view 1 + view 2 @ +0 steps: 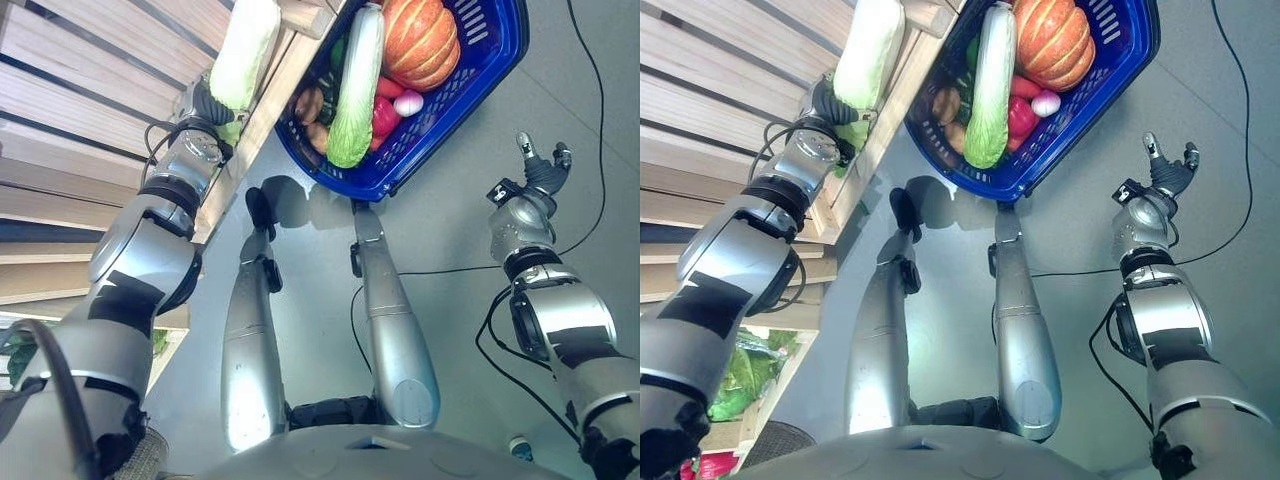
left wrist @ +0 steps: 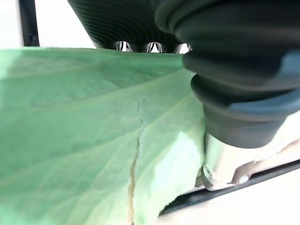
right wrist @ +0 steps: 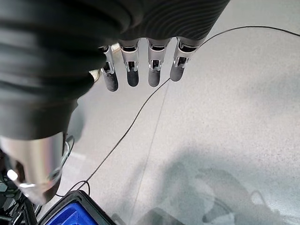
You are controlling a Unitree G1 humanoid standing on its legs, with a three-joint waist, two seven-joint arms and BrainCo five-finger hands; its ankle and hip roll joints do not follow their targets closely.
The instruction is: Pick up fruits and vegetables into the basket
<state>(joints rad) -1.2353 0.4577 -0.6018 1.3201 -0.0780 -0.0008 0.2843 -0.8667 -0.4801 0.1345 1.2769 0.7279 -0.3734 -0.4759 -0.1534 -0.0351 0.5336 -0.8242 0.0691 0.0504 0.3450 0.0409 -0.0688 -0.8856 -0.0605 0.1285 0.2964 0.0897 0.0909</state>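
In the blue basket [image 1: 480, 70] lie a pumpkin [image 1: 420, 40], cabbage [image 1: 358, 90] and radish [image 1: 408, 102]; left hand [image 1: 212, 105] clasps another cabbage [image 1: 245, 50].

Both eye views look steeply down from the robot's head, a little apart, and share the blue basket [image 1: 480, 60], the wooden shelf [image 1: 90, 90] along their left edge and the grey floor [image 1: 450, 200]. The left wrist view sits very close behind the left hand [image 2: 234, 70], pressed against a pale green cabbage [image 2: 84, 140]. The right wrist view looks along the right hand [image 3: 140, 65] onto the same floor, catching one corner of the basket.
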